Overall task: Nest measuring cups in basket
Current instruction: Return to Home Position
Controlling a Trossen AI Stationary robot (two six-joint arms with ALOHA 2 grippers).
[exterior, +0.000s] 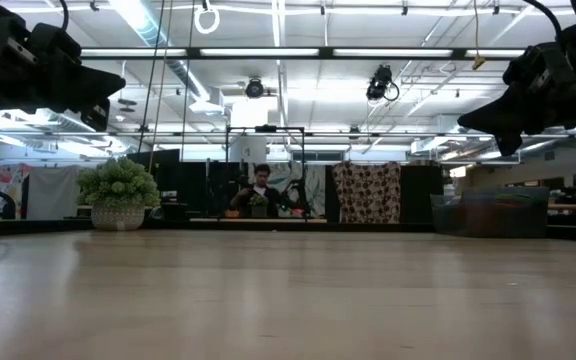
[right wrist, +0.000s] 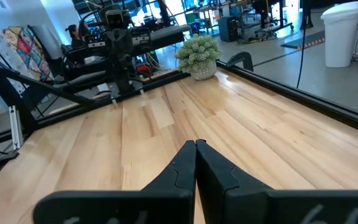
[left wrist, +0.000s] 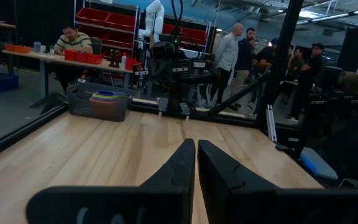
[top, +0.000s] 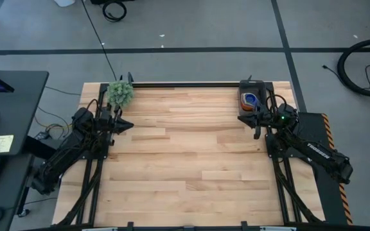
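Observation:
The dark grey basket (top: 250, 99) stands at the table's far right corner, also seen in the low view (exterior: 488, 212) and the left wrist view (left wrist: 98, 102). Measuring cups (top: 251, 99) lie inside it; orange and blue show from above, and a coloured stack (left wrist: 107, 96) shows over its rim. My left gripper (top: 131, 126) hovers shut near the far left, close to the plant, its fingers (left wrist: 196, 144) pointing toward the right side. My right gripper (top: 239, 117) hovers shut just in front of the basket, pointing left (right wrist: 196, 144). Both arms hang above the table in the low view.
A fuzzy green plant ball in a pot (top: 119, 94) sits at the far left corner (right wrist: 197, 55). The wooden table top (top: 185, 160) stretches between the arms. Black frame rails (top: 185, 83) line the far edge. People stand in the room beyond the table.

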